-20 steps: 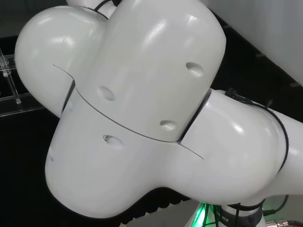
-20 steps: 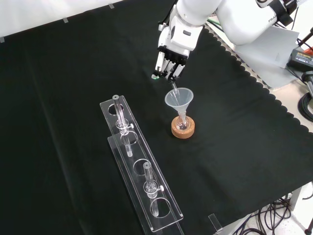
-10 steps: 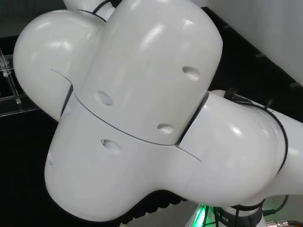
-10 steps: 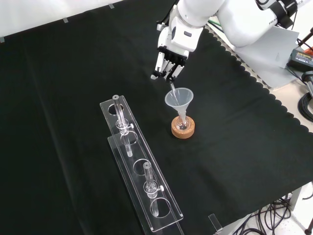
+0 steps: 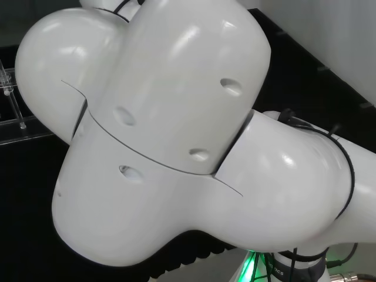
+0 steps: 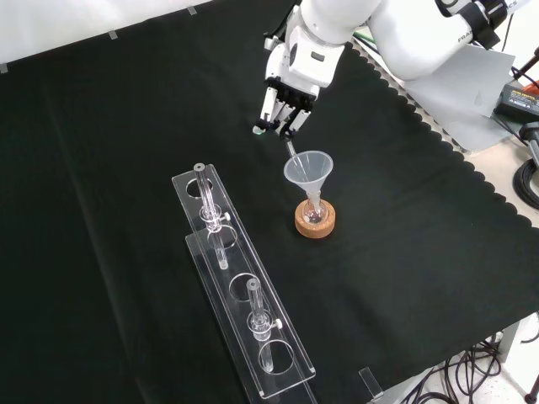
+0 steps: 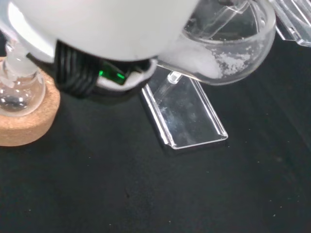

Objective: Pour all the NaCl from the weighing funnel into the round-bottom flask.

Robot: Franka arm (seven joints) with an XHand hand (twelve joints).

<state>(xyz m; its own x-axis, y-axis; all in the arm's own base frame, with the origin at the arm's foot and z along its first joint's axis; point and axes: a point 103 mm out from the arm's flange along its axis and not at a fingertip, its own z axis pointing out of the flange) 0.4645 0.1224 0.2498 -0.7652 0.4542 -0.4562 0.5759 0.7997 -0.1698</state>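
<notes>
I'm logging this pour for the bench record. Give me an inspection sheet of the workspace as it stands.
Surface: black cloth, no spill seen.
Job's things: weighing funnel with white powder left inside, its spout above the clear funnel set in the flask on a cork ring.
Clutter: two clear racks holding glass pieces.
Hand: hand above the funnel, fingers curled on the weighing funnel.
Cables: bundles at the front view's right edge and below the bench.
Surroundings: grey sheet beside the cloth.
</notes>
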